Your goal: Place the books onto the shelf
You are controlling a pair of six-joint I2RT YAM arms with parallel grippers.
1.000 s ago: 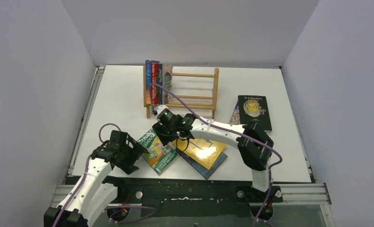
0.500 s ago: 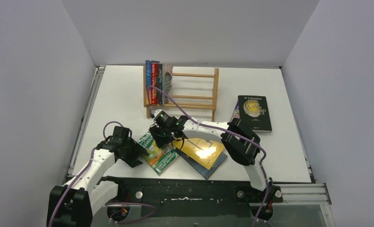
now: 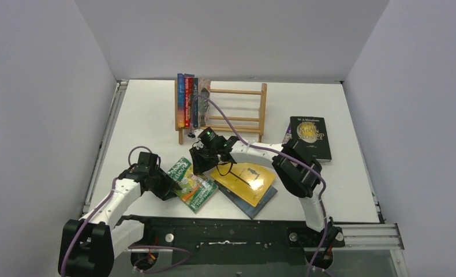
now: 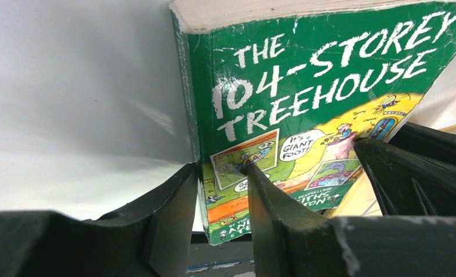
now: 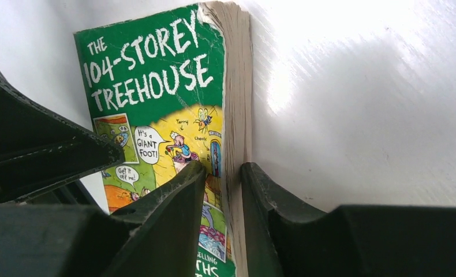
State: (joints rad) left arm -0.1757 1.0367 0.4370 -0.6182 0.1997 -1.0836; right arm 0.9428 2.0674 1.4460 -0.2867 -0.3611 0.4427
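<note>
The green book sits at 6 o'clock from the shelf, on the table. Whether it lies flat or is lifted is hard to tell. The left gripper hides its 9 o'clock corner and pinches the spine edge. The right gripper pinches the page edge at 1 o'clock. Both wrist views cut off the lower cover. Just beside it at 3 o'clock, a yellow book covers most of a blue book. At 2 o'clock a black book hides all but a sliver of a purple book. A few standing books fill the shelf's 9 o'clock end.
</note>
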